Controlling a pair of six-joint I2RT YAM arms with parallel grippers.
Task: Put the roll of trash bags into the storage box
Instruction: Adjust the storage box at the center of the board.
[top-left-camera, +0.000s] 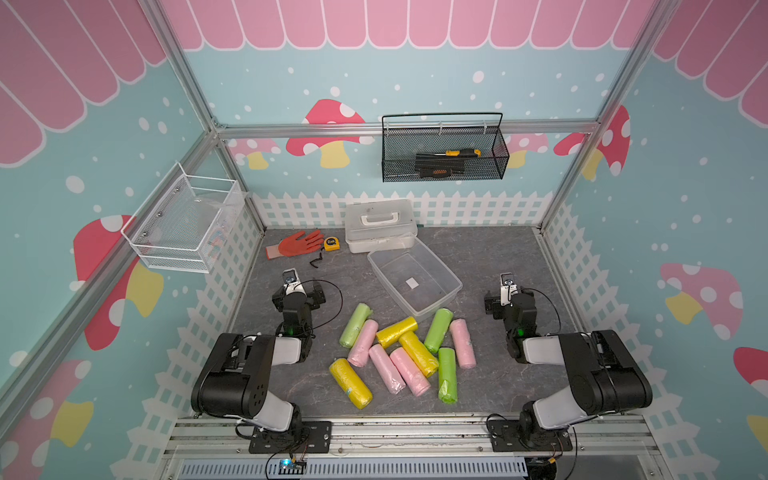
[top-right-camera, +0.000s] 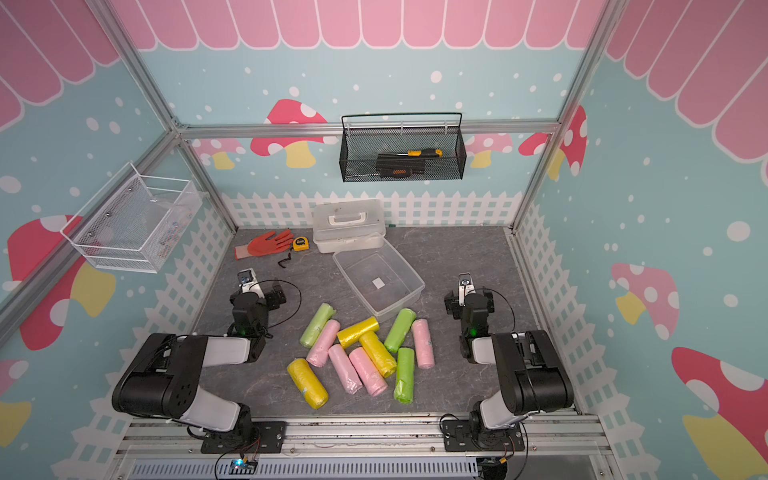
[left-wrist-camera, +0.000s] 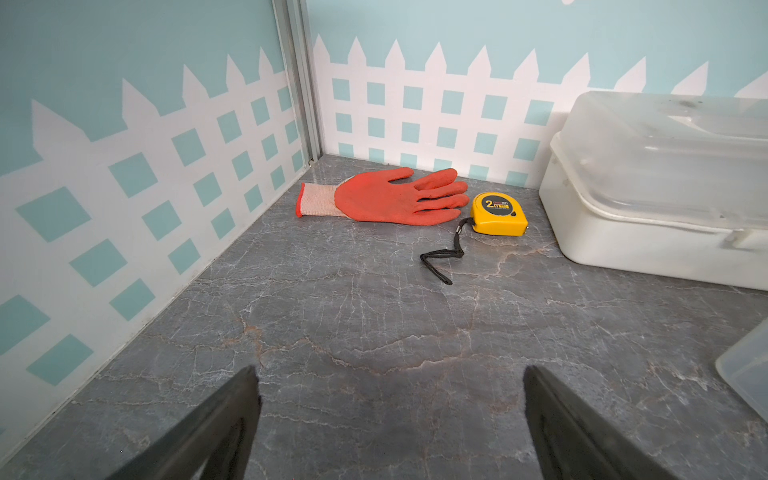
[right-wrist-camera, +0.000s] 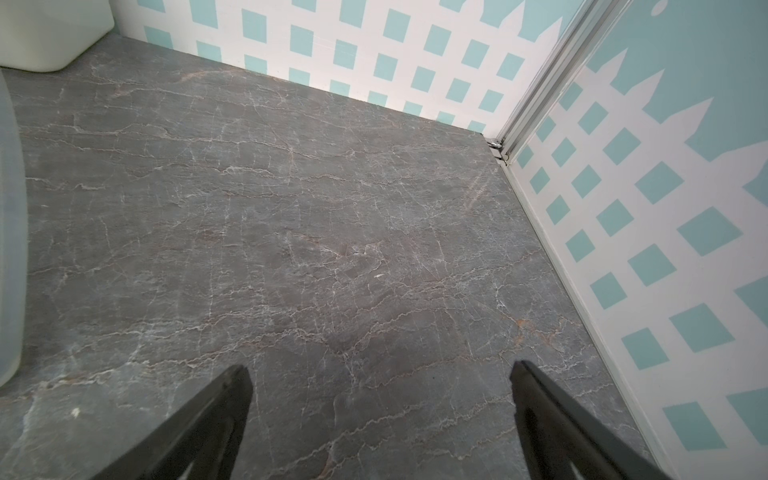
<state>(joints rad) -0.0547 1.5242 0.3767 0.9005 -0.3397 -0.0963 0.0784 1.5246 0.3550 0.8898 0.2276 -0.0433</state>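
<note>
Several rolls of trash bags (top-left-camera: 397, 331) in green, pink and yellow lie in a loose pile at the front middle of the grey table in both top views (top-right-camera: 358, 331). Just behind the pile stands the clear storage box (top-left-camera: 415, 278), empty apart from a white sticker on its bottom. My left arm (top-left-camera: 297, 309) is folded left of the pile and my right arm (top-left-camera: 517, 311) right of it. The left gripper (left-wrist-camera: 388, 374) is open over bare table, facing the back left corner. The right gripper (right-wrist-camera: 380, 372) is open over bare table too. Neither wrist view shows a roll.
A white case (top-left-camera: 378, 224) with a translucent lid and a handle stands behind the storage box. An orange glove (left-wrist-camera: 390, 197) and a yellow tape measure (left-wrist-camera: 498, 214) lie at the back left. A black mesh basket (top-left-camera: 444, 156) hangs on the back wall, a white one (top-left-camera: 183, 224) on the left wall.
</note>
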